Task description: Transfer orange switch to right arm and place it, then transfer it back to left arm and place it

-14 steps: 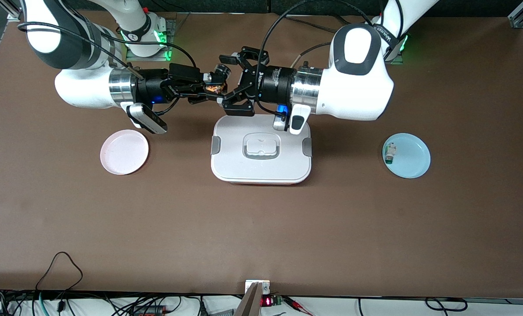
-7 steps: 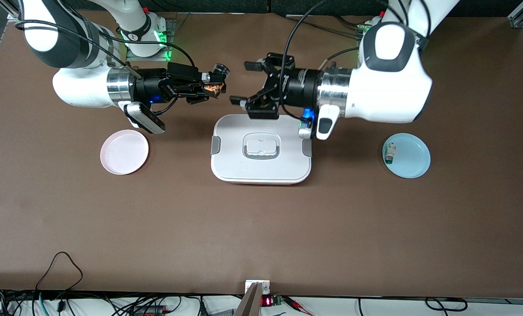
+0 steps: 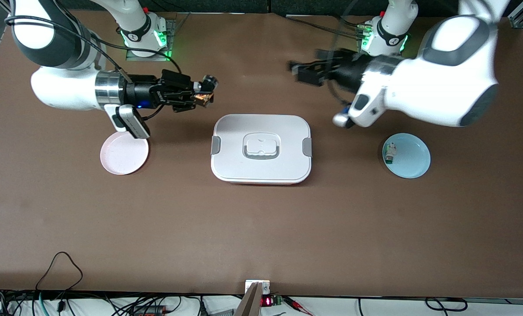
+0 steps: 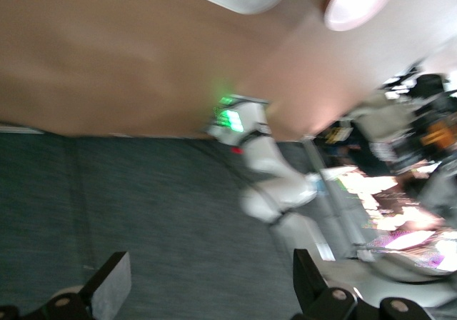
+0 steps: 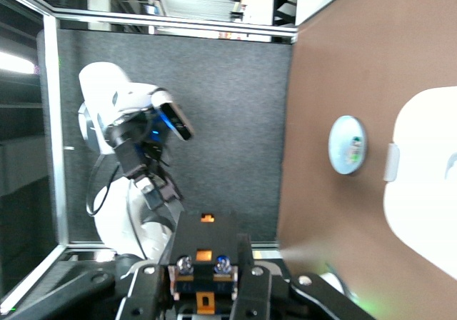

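R gripper [image 3: 205, 93] | jaws clamp orange switch [image 3: 203, 97] | over table [image 3: 261, 228]

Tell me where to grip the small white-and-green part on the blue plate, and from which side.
Grip the white-and-green part across its long sides, coming straight down. It lies flat near the blue plate rim at the box end, so a sideways approach would likely hit the rim.
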Controlling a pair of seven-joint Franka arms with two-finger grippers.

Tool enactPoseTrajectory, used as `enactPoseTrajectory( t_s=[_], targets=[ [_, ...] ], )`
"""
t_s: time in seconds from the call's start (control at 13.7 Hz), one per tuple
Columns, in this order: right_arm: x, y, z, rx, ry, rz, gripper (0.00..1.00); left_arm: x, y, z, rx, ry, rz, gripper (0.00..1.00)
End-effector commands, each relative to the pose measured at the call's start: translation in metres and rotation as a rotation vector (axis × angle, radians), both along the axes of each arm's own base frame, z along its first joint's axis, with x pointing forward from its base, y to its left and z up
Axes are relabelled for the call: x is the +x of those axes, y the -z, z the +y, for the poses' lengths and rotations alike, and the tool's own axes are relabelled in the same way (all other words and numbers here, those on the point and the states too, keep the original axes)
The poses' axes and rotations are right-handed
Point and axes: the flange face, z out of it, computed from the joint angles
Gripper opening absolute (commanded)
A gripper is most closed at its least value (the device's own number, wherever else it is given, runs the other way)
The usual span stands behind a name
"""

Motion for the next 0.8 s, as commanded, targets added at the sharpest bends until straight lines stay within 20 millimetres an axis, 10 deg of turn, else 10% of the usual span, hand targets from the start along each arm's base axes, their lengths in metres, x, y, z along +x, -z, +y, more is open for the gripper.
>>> enactPoseTrajectory(
  t_s=[0.0,0.73],
  targets=[
    [0.001,-0.005,-0.023,-0.127,-0.077,-0.065,0.16,-0.005,-0.007,0.051,0.082,0.182,-0.139,1.0],
    [-0.001,0.067,-0.157,-0.744,-0.569,-0.373,0.15,0.006,-0.014,0.155,0.31,0.397,-0.442,1.0]
  ],
)
